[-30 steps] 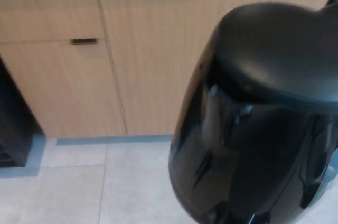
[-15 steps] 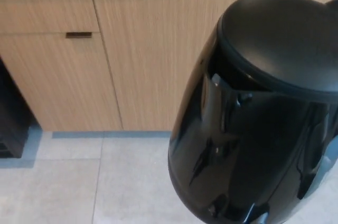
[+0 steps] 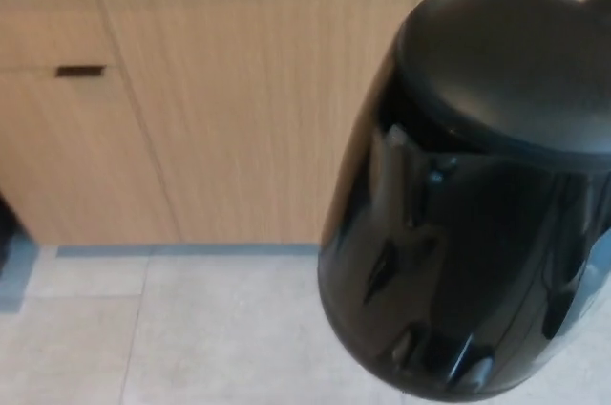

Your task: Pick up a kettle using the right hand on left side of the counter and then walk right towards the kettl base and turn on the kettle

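Kettle (image 3: pixel 477 195) fills right foreground | cabinet doors (image 3: pixel 239 99) behind | robot hand state unseen

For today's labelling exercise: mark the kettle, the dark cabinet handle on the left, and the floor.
kettle (image 3: pixel 477 233), head view, on its glossy black body.
cabinet handle (image 3: pixel 79 71), head view, on the middle of the slot.
floor (image 3: pixel 191 329), head view, on a bare tile.

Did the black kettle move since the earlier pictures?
Yes. The cupboard handle slid toward picture left while the kettle kept its place in view, so the camera moved too: the kettle is being carried rightward along the cabinets.
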### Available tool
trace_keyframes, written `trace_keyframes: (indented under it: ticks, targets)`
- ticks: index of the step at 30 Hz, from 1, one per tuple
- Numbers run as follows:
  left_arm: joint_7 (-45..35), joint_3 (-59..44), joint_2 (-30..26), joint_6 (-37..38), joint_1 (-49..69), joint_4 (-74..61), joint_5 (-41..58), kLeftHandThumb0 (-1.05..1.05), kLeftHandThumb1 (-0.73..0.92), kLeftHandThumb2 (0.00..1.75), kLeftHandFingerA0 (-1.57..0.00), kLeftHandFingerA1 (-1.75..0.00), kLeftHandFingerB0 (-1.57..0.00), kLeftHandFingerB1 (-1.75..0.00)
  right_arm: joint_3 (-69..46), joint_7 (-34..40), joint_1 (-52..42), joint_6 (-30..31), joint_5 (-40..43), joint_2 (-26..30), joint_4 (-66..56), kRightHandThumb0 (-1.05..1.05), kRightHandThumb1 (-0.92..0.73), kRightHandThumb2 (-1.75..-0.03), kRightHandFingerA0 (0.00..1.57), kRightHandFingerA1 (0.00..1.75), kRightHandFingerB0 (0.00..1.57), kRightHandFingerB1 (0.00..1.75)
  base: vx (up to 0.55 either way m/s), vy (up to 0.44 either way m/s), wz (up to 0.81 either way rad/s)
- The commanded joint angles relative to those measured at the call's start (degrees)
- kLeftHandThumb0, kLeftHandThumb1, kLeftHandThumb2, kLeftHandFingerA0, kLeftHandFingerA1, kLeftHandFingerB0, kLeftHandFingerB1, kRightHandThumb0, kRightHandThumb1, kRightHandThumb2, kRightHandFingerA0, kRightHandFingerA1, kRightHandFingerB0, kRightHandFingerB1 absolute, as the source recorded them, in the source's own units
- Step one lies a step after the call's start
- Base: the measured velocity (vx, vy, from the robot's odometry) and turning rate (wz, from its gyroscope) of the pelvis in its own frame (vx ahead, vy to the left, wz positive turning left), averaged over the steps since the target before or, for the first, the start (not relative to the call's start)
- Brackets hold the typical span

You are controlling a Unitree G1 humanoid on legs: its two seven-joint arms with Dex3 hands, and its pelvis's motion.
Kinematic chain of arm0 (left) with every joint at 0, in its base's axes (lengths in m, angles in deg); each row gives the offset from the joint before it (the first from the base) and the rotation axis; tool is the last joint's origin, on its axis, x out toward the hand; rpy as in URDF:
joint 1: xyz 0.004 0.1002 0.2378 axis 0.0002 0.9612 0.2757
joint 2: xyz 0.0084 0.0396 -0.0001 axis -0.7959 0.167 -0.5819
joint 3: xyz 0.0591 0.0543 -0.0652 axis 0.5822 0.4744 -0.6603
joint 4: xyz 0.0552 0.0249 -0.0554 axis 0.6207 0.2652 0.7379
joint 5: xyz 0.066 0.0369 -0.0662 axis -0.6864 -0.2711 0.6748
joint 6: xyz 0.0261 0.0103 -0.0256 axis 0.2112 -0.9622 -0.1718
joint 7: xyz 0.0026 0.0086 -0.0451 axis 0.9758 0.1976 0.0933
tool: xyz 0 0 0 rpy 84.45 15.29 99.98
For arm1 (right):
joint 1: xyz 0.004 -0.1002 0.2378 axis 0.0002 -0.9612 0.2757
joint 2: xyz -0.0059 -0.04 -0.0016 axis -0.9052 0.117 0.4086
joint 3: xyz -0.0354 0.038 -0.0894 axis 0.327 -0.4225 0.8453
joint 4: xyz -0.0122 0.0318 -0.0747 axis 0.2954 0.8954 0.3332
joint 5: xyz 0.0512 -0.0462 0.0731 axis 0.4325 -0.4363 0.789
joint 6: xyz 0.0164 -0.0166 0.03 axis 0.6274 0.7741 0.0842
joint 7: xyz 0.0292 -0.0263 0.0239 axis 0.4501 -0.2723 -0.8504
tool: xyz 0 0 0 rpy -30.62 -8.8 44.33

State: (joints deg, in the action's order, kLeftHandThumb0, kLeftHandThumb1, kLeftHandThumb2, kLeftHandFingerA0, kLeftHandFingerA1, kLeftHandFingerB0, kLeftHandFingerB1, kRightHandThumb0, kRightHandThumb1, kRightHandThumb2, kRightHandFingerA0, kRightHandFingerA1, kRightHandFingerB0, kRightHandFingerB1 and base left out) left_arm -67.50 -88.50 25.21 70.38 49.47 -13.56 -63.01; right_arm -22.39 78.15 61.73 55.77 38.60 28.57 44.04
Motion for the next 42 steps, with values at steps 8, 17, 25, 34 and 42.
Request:
trace_keyframes:
  ticks: [8, 17, 25, 34, 42]
  targets:
    - [-0.9, -1.0, -1.0, 2.8, -0.3, 0.1, 1.4, 0.13, 0.64, 0.91, -0.97, -0.84, -0.93, -0.83, 0.6, 0.9, 0.2, -6.1, 0.3, 0.7, 0.8, -0.18, -0.40, -1.44, 1.03, 1.75, 0.77, 1.64, 0.16, -0.091, -0.08]
    - [0.1, -0.6, -0.8, 3.5, 0.1, 0.2, 0.4, 0.18, 0.55, 1.04, -0.94, -0.90, -0.90, -0.87, 0.8, 1.1, -0.4, -6.6, 0.4, 1.4, 1.2, -0.18, -0.39, -1.45, 1.04, 1.75, 0.77, 1.65, 0.20, -0.046, 0.04]
    - [-0.1, -0.9, -0.7, 3.5, 0.2, 0.6, 0.7, 0.13, 0.62, 0.94, -0.95, -0.83, -0.91, -0.81, 0.9, 0.8, -0.9, -7.2, 0.9, 1.4, 1.3, -0.18, -0.41, -1.42, 1.04, 1.75, 0.77, 1.66, 0.25, -0.272, -0.03]
    - [-0.2, -1.2, -0.5, 3.1, 0.3, -0.1, 1.0, 0.13, 0.63, 0.98, -0.94, -0.85, -0.91, -0.84, -0.9, 1.1, 0.1, -6.2, 1.8, 0.9, 2.0, -0.17, -0.41, -1.38, 1.04, 1.75, 0.80, 1.61, 0.23, -0.199, -0.02]
    - [0.6, -1.0, -0.5, 3.7, 0.0, 0.6, 0.5, 0.15, 0.61, 0.98, -0.95, -0.85, -0.93, -0.83, -0.5, 0.5, 0.4, -7.7, 1.6, 2.1, 2.8, -0.18, -0.44, -1.36, 1.02, 1.75, 0.76, 1.63, 0.32, 0.008, 0.04]
